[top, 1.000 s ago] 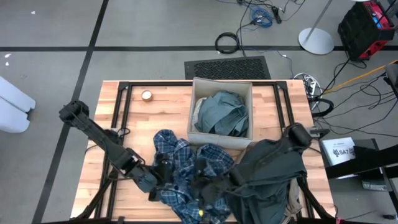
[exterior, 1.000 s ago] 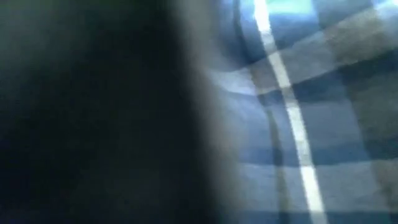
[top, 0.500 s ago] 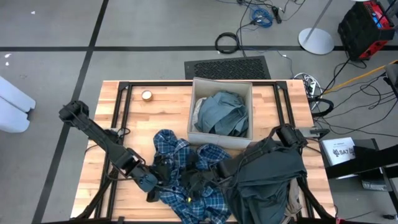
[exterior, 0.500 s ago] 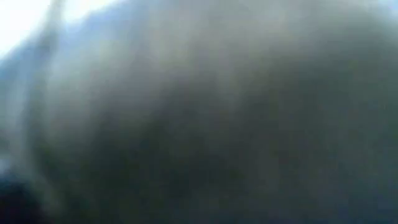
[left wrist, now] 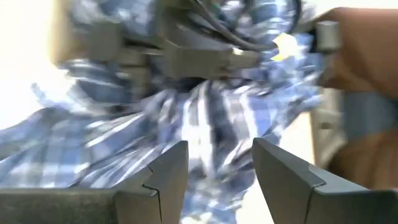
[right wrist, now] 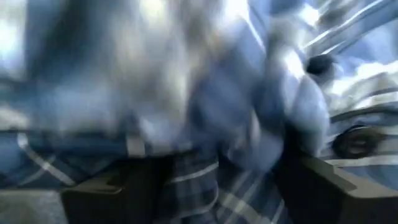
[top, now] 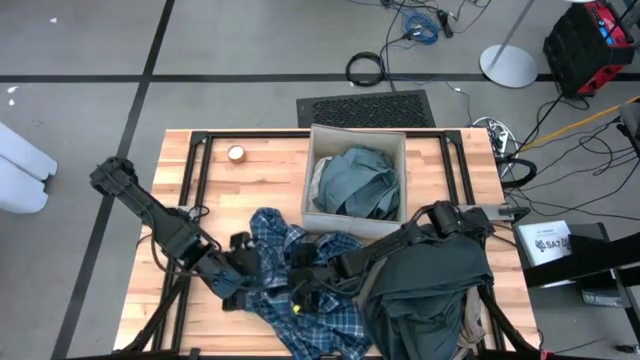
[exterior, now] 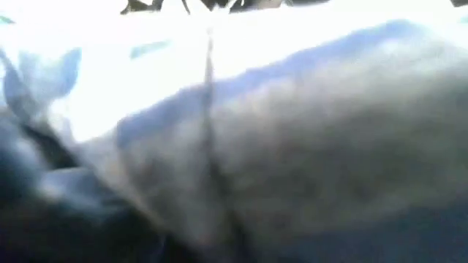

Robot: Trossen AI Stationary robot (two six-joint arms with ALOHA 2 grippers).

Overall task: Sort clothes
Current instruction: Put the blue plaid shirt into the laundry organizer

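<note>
Plaid shirt [top: 300, 290] sits near-centre, between our two grippers: left gripper [left wrist: 214, 171] parted just left of it, right gripper [top: 305, 296] spread wide on top, so it's closer.

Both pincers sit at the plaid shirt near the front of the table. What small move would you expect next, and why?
Probably the left pincer closes on the plaid shirt for a fresh hold. Its fingers stand apart with the cloth just ahead of them and nothing between them. The right pincer sits on the same shirt, which lies crumpled outside the box.
</note>
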